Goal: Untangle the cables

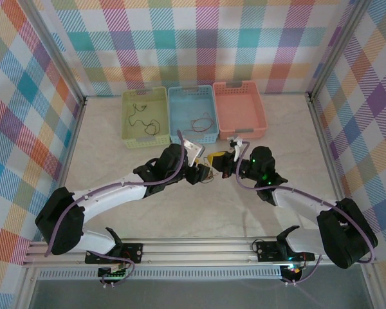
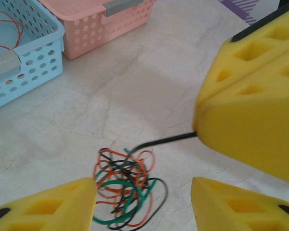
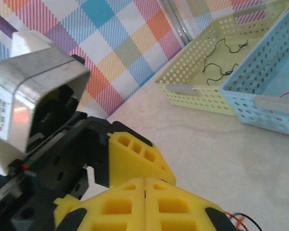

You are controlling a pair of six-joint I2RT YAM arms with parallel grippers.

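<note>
- Two cables look sorted already: a black cable lies in the green basket, and a red cable lies in the blue basket. The pink basket stands just right of those, at the far edge of the counter.
- Most of the job is left, I judge. A clump of orange, green and black loops sits on the counter in front of the baskets, between my two arms, and it is knotted together.
- My right tool is closed, with its yellow pads pressed flat together. From the left wrist I see it pinching the end of a black strand.
- That strand runs from the pads back into the clump, down from well above the counter. I cannot tell whether it is taut.
- My left tool is open, with one finger on each side of the clump, right above it. Its fingers are well apart and it grips nothing, though the left finger is just beside the outer loops.
- Left to do, as I read it: free the black strand, then part the orange and green ones. I cannot count how many strands the clump holds.
</note>
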